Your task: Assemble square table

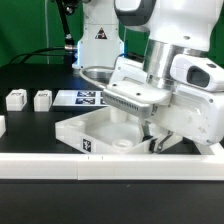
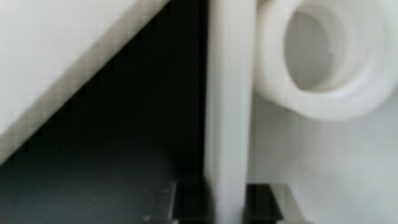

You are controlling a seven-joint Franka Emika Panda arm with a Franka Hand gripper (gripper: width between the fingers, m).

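The white square tabletop (image 1: 98, 128) lies tray-side up near the table's front, with a black-white tag on its front wall. My gripper (image 1: 152, 141) reaches down onto its rim on the exterior view's right. In the wrist view the rim (image 2: 231, 100) runs straight between my two dark fingers (image 2: 187, 203), which close on it at the gripper (image 2: 228, 206). A round socket ring (image 2: 329, 60) sits inside the tray next to the rim. Two small white tagged legs (image 1: 16, 99) (image 1: 42, 99) stand on the exterior view's left, apart from the tabletop.
The marker board (image 1: 78, 98) lies flat behind the tabletop. A long white border rail (image 1: 60, 166) runs along the table's front edge. Part of another white piece (image 1: 2, 125) shows at the exterior view's left edge. The robot base stands at the back.
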